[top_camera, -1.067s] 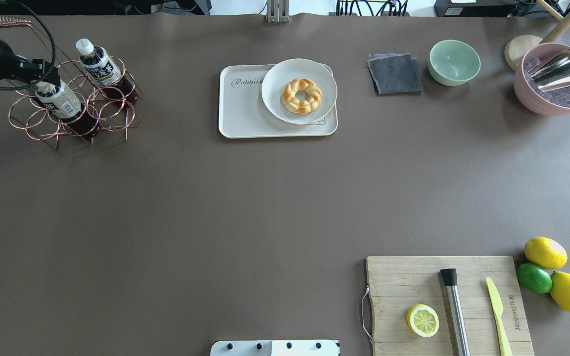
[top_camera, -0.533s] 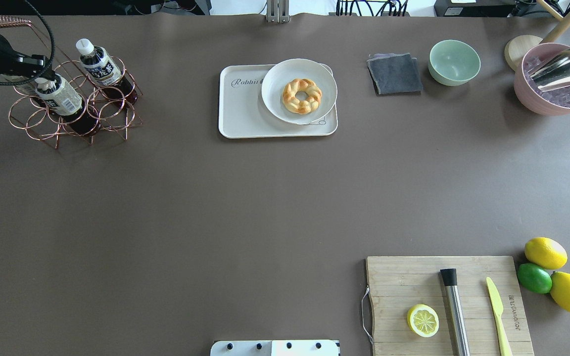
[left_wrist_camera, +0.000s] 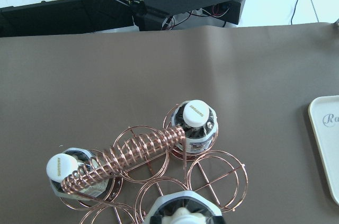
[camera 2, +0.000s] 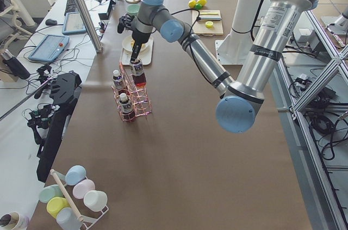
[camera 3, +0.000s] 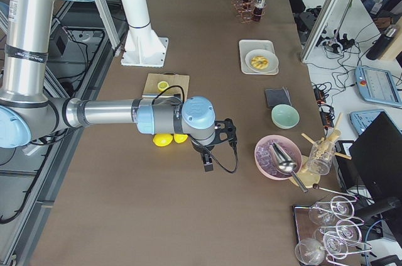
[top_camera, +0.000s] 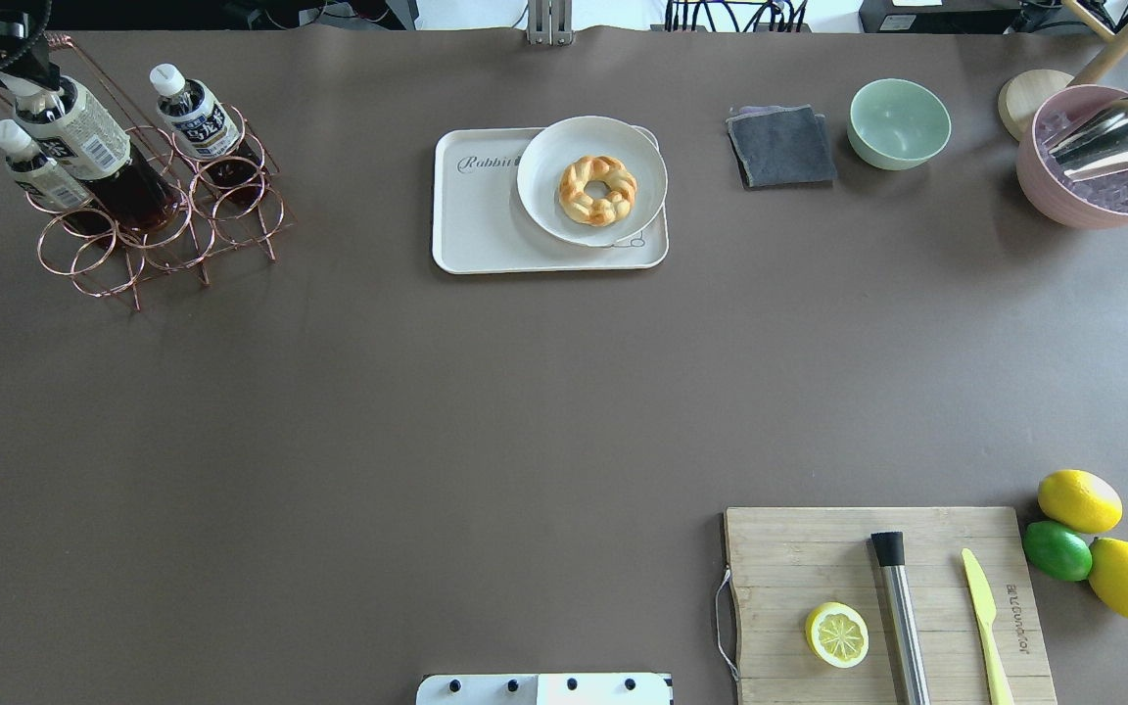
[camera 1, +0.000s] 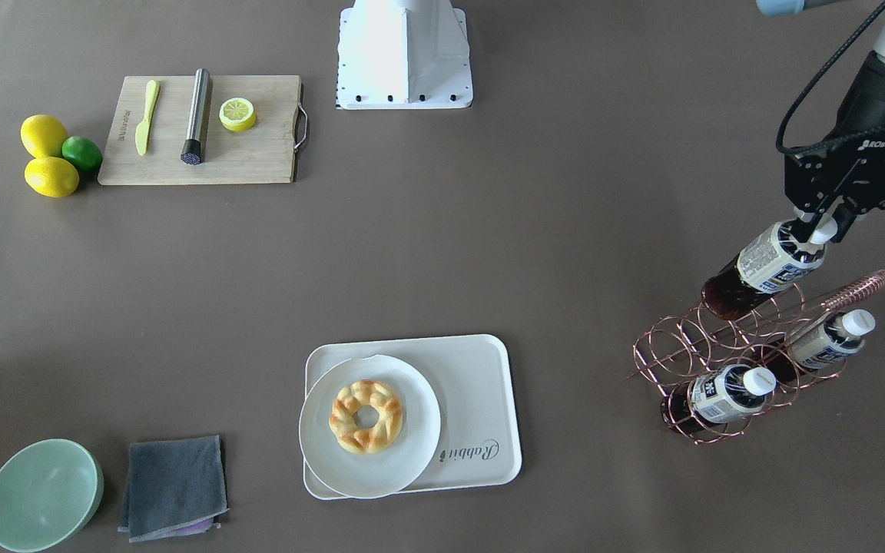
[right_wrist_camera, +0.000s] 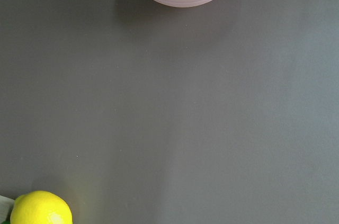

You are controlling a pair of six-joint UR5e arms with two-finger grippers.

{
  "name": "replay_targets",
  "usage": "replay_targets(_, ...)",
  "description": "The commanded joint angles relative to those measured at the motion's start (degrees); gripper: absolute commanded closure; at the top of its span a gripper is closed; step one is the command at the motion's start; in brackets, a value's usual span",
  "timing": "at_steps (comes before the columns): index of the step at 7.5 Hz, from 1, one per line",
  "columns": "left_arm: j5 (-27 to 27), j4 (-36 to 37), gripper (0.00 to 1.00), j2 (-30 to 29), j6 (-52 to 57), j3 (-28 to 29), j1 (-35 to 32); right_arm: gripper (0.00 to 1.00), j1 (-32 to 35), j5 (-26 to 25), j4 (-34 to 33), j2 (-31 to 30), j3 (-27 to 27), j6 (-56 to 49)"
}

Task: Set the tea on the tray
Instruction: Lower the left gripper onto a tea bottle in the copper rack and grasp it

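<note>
My left gripper [camera 1: 821, 226] is shut on the white cap of one tea bottle [camera 1: 767, 266] and holds it tilted, its base just over the rings of the copper wire rack [camera 1: 719, 349]. In the overhead view the held bottle [top_camera: 84, 137] hangs at the far left under the gripper [top_camera: 28, 83]. Two more tea bottles [camera 1: 725, 392] [camera 1: 826, 338] stand in the rack. The cream tray [camera 1: 481, 407] lies mid-table, with a white plate [camera 1: 412, 461] and a doughnut on one side. My right gripper [camera 3: 207, 159] shows only in the exterior right view, empty, and I cannot tell whether it is open.
A cutting board [top_camera: 819, 548] with a lemon half, a steel muddler and a knife lies at the near right, with lemons and a lime [top_camera: 1058, 550] beside it. A grey cloth [top_camera: 781, 145], a green bowl [top_camera: 899, 122] and a pink ice bowl [top_camera: 1103, 171] sit at the far right.
My left gripper has risen and moved toward the far-left corner, pulling the tea bottle up out of the rack. A third bottle behind it now shows, and the rack has shifted slightly.
</note>
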Motion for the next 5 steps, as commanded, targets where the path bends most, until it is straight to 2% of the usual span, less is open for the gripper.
replay_targets(1,0.3,16.1,1.00,-8.5,-1.2,-6.4,1.4,0.00,-0.3,0.1,0.0,0.0,-0.4,0.0)
replay_targets(2,3.2,18.9,1.00,-10.8,-2.6,-6.1,4.1,0.00,-0.4,0.1,0.0,0.1,-0.4,0.0)
replay_targets(3,6.0,19.0,1.00,-11.5,-4.8,-5.8,9.6,0.00,-0.5,0.2,0.0,0.2,-0.4,0.0)
replay_targets(5,9.9,19.1,1.00,-17.0,-22.3,-5.9,21.8,0.00,-0.6,0.3,0.0,0.4,-0.3,0.1)
